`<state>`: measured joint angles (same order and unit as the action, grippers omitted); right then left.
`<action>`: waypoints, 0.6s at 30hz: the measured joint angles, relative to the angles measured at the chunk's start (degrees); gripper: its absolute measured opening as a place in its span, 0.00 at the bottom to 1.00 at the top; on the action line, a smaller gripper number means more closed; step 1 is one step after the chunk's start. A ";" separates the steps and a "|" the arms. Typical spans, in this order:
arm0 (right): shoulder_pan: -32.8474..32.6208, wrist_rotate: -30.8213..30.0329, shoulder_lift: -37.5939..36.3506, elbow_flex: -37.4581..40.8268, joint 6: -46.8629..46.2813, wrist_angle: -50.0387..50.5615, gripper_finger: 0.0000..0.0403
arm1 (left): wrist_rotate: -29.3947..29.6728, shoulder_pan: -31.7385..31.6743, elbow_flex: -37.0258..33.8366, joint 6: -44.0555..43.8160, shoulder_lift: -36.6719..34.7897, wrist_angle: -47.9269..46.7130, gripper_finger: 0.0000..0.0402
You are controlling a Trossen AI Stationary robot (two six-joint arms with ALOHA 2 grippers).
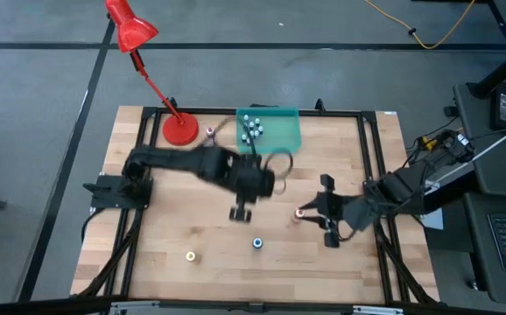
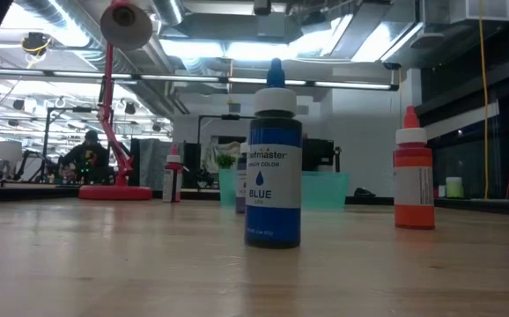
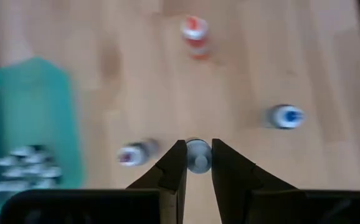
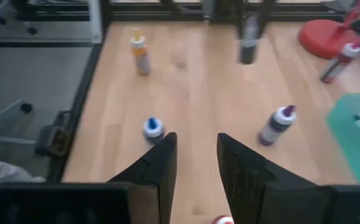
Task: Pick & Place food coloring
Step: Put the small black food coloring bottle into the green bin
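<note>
My left gripper [image 1: 242,213] hovers over the table's middle, shut on a small bottle with a whitish-grey top [image 3: 197,154]. My right gripper [image 1: 320,214] is open and empty above the red-orange bottle [image 1: 298,213], whose cap shows between the fingers [image 4: 222,219]; that bottle stands on its base [image 2: 413,180]. The blue bottle [image 1: 257,243], yellow bottle [image 1: 190,256], purple bottle [image 4: 276,124] and pink bottle [image 1: 210,133] stand on the table. Several tiny whitish bottles [image 1: 251,129] sit in the teal tray [image 1: 284,131]. My left gripper pinches the small bottle between its two fingers, one finger [image 3: 174,165] on each side of its top [image 3: 197,149]. The fingers point down from above. The bottle's lower part is hidden below its top, and the low view shows no gripper at table height.
A red desk lamp stands with its base [image 1: 179,129] at the table's far left, next to the pink bottle. A black frame [image 1: 371,157] runs around the wooden table. There is bare wood between the blue and yellow bottles and along the near edge.
</note>
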<state>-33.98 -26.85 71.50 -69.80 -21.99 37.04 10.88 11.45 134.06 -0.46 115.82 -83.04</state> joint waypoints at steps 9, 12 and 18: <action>11.23 1.53 0.00 0.00 4.76 -1.30 0.29 | -6.39 -15.35 -0.02 18.90 -1.94 0.98 0.13; 14.97 1.51 0.00 0.00 6.39 -1.77 0.29 | -9.50 -19.87 -0.15 24.29 -1.85 1.45 0.13; 21.53 1.82 0.00 -0.02 7.95 -1.90 0.29 | -14.58 -26.88 -0.61 33.13 -0.96 5.36 0.13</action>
<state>-12.45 -25.04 71.50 -69.82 -14.04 35.14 -3.70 -15.43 133.45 32.67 114.86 -77.68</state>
